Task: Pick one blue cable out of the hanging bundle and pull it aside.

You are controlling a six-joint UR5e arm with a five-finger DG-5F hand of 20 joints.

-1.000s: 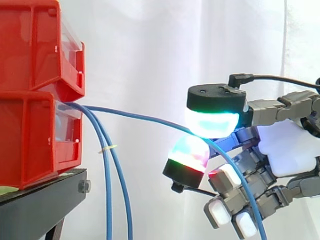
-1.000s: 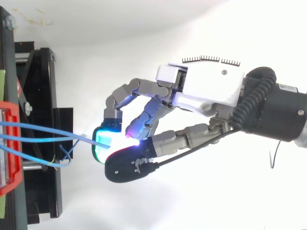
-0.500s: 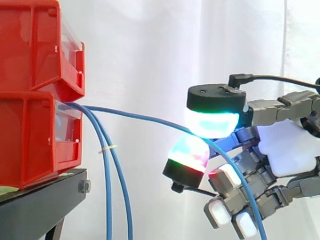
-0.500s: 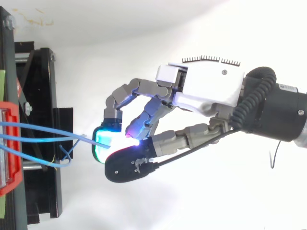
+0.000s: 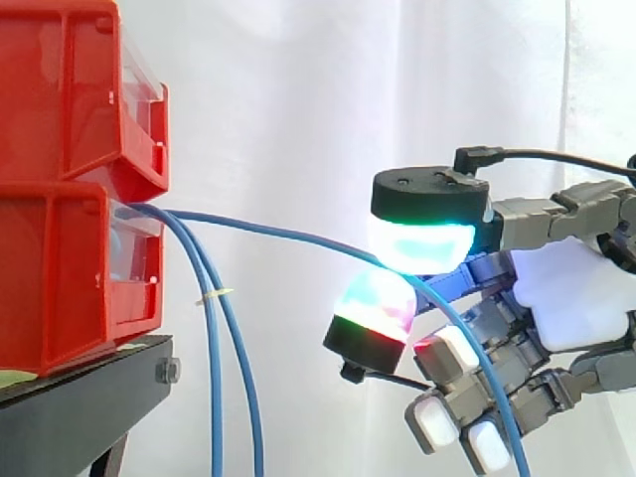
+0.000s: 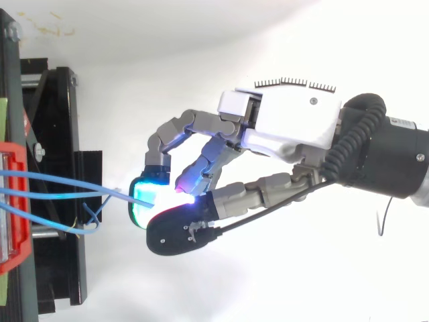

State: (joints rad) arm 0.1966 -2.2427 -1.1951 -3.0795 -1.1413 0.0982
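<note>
Several blue cables come out of the lower red bin (image 5: 70, 283). Two of them, the hanging bundle (image 5: 214, 338), drop straight down beside the black stand (image 5: 89, 397). One blue cable (image 5: 273, 235) is drawn out to the right, away from the others. My hand (image 5: 566, 293) is shut on it, pinching it between a thumb pad glowing cyan-green (image 5: 422, 243) and a fingertip glowing pink and red (image 5: 373, 308). Past the pinch the cable runs down in front of the other curled fingers. In the top view my hand (image 6: 288, 127) pinches the same cable (image 6: 74, 196) right of the stand.
A second red bin (image 5: 75, 89) is stacked on the lower one at the left. A small yellow tie (image 5: 214, 295) wraps the hanging cables. The white curtain hangs behind everything. The arm enters from the right.
</note>
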